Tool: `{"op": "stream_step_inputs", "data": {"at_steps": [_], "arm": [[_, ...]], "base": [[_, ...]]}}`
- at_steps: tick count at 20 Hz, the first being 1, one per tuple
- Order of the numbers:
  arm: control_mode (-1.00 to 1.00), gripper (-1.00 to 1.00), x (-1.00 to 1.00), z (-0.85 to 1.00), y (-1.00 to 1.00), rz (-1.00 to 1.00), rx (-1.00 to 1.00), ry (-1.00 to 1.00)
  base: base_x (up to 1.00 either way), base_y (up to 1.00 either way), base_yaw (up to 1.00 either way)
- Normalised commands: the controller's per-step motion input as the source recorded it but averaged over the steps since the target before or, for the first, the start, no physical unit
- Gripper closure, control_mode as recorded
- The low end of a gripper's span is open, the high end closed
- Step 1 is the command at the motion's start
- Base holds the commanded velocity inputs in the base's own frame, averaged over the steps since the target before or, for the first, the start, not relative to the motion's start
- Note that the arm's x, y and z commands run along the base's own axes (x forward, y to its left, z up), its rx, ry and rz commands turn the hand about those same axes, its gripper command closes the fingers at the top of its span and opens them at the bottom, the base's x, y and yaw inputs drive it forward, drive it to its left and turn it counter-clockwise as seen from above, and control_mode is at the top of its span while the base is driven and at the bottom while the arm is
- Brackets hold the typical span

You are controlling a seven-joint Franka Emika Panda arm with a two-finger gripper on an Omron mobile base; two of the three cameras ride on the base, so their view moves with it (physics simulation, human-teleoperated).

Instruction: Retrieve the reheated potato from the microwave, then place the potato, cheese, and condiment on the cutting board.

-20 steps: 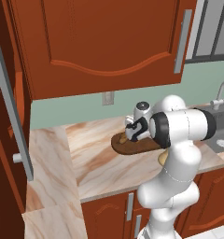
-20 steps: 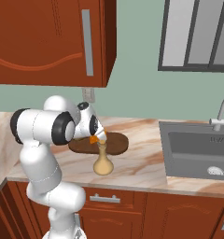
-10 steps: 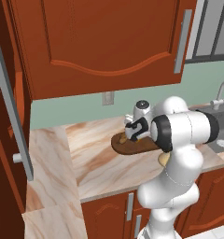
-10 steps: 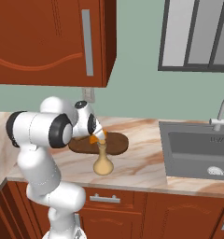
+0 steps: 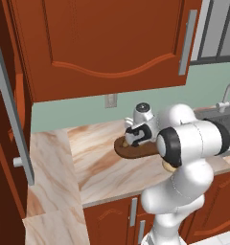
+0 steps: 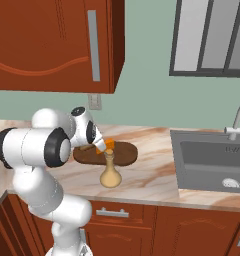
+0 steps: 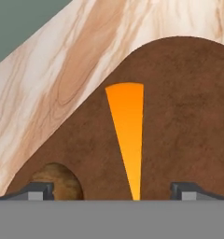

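The dark brown cutting board [image 6: 123, 156] [image 5: 129, 152] [image 7: 188, 116] lies on the marble counter. On it lie the orange cheese [image 7: 128, 130] [image 6: 109, 144] and the tan-brown potato [image 7: 58, 183], side by side and apart. My gripper [image 7: 111, 192] [image 6: 98, 145] [image 5: 136, 136] hovers just above the board, open, holding nothing; the wedge's thin tip points between its fingertips [image 7: 37, 190]. The beige condiment [image 6: 110, 172] stands upright on the counter, just in front of the board. The microwave is out of view.
A steel sink [image 6: 212, 160] with its faucet [image 6: 239, 120] is set into the counter to the right. Wooden wall cabinets [image 5: 102, 43] hang above, with an outlet [image 6: 94, 102] on the green wall. A tall cabinet with a long handle [image 5: 11, 119] stands at the left.
The arm has shifted slightly above the board, the hand staying over the cheese and potato. Board, cheese and bottle have not moved.
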Motion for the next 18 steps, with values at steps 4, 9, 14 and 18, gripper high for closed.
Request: {"op": "stream_step_inputs", "data": {"at_steps": [4, 9, 14, 18], "arm": [[-1.0, -1.0, -0.18, 0.24, 0.07, 0.0, 0.0, 0.0], [-1.0, -1.0, -0.21, 0.32, 0.04, 0.0, 0.0, 0.0], [-1.0, -1.0, -0.34, 0.19, 0.03, 0.0, 0.0, 0.0], [-1.0, -1.0, -0.39, 0.11, 0.09, 0.0, 0.0, 0.0]], "base": [[0.0, 0.0, 0.0], [0.0, 0.0, 0.0], [0.0, 0.0, 0.0], [0.0, 0.0, 0.0]]}}
